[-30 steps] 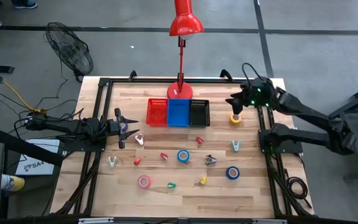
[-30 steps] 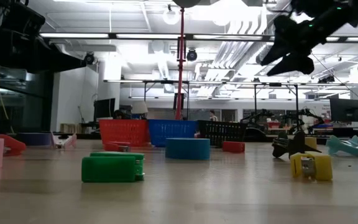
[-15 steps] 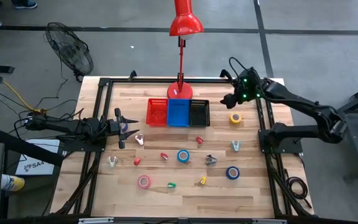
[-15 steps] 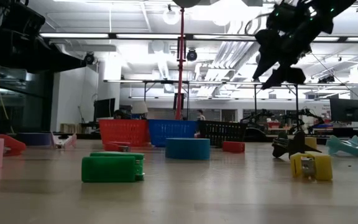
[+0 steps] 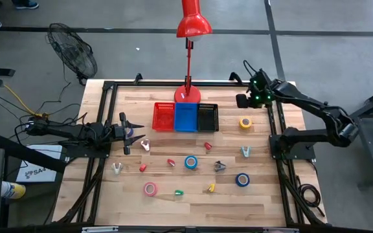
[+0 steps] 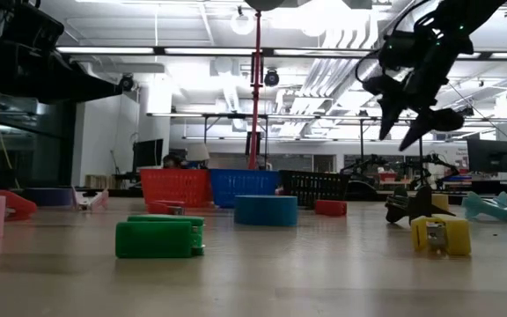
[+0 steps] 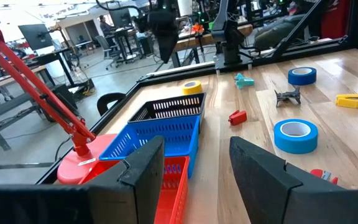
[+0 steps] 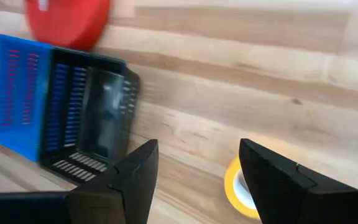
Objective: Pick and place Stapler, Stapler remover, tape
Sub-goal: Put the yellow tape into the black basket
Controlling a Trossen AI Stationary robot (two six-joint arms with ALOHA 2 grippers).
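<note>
Across the wooden table (image 5: 193,207), largest to smallest: the red desk lamp (image 5: 191,39) stands at the far edge, its round base just behind a row of three bins, the red bin (image 5: 164,116), the blue bin (image 5: 186,116) and the black bin (image 5: 207,116), set side by side and touching. Over the left edge of the table the left arm waits, the left gripper (image 5: 127,134) pointing toward the middle with its fingers (image 7: 263,177) parted and nothing between them. At the far right corner the right gripper (image 5: 242,101) hangs in the air above the boards, near the black bin, its fingers (image 8: 272,177) half open and holding nothing; the yellow tape roll (image 5: 245,122) lies on the table just in front of it, between the black bin and the right edge. Other tape lies flat and well apart nearer the front: a light blue roll (image 5: 191,162) in the middle, a dark blue roll (image 5: 242,179) to the right, a pink roll (image 5: 150,189) to the left. Between the two blue rolls sits a dark staple remover (image 5: 219,166); a teal staple remover (image 5: 246,151) lies near the right edge. Smallest are the green stapler (image 5: 179,192) and the yellow stapler (image 5: 211,188), both near the front edge, with several small red pieces scattered mid-table, too small to tell apart
</note>
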